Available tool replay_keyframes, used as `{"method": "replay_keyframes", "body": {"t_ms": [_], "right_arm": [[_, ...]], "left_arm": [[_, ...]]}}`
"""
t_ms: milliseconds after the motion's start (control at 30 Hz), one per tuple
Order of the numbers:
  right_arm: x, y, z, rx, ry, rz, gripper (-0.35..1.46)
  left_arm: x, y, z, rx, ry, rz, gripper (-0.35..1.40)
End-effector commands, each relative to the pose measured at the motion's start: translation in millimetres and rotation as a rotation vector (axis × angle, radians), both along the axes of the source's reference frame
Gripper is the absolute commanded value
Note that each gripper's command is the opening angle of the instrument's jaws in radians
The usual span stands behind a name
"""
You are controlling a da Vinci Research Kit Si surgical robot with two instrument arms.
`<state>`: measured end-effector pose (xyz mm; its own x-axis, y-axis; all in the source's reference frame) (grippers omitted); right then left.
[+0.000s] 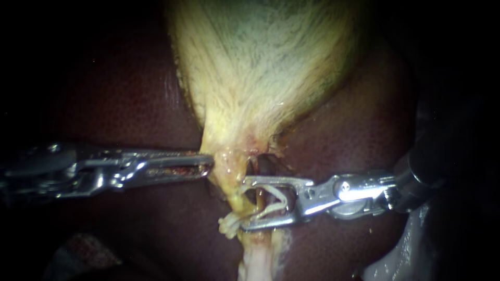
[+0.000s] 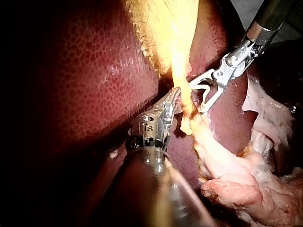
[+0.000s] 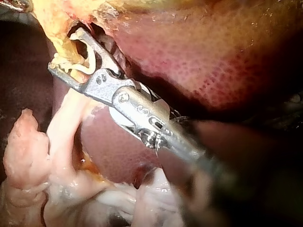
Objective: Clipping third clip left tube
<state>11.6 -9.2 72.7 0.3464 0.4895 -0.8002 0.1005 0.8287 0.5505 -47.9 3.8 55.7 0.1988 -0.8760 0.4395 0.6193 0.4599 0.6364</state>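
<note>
Dark red liver (image 1: pixel 130 104) fills the background, with the pale gallbladder (image 1: pixel 260 62) tapering down onto it. The tube (image 1: pixel 258 199) lies between the jaws of my right instrument (image 1: pixel 244 204), which stand wide apart and carry what looks like a whitish clip (image 1: pixel 272 208), its two arms spread to either side of the tube. I judge the tube soft, wet and easily torn, so it should be taken square across, with the clip's arms reaching fully past it before closing. Just across the tube from those jaws, my left instrument (image 1: pixel 208 166) has its jaws narrowed together on the edge of the gallbladder's neck, apparently holding it taut. Pale fatty tissue (image 1: pixel 258 260) hangs beyond the right instrument's lower jaw. Whether the clip's tips clear the tube's far side is hidden. A white knob beside the lower jaw tip may be another clip or the carried clip's end. I cannot make out a second tube.
</note>
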Motion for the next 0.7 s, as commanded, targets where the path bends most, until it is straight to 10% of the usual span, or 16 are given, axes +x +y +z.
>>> {"method": "replay_keyframes", "body": {"t_ms": [33,700], "right_arm": [[0.0,0.1,0.2,-0.002,-0.003,-0.003,0.56],[3.5,-5.1,0.0,0.015,0.013,-0.136,0.54]], "left_arm": [[0.0,0.0,-0.1,-0.003,-0.001,-0.001,-0.35],[-0.9,0.5,0.9,-0.01,0.004,-0.003,-0.35]]}}
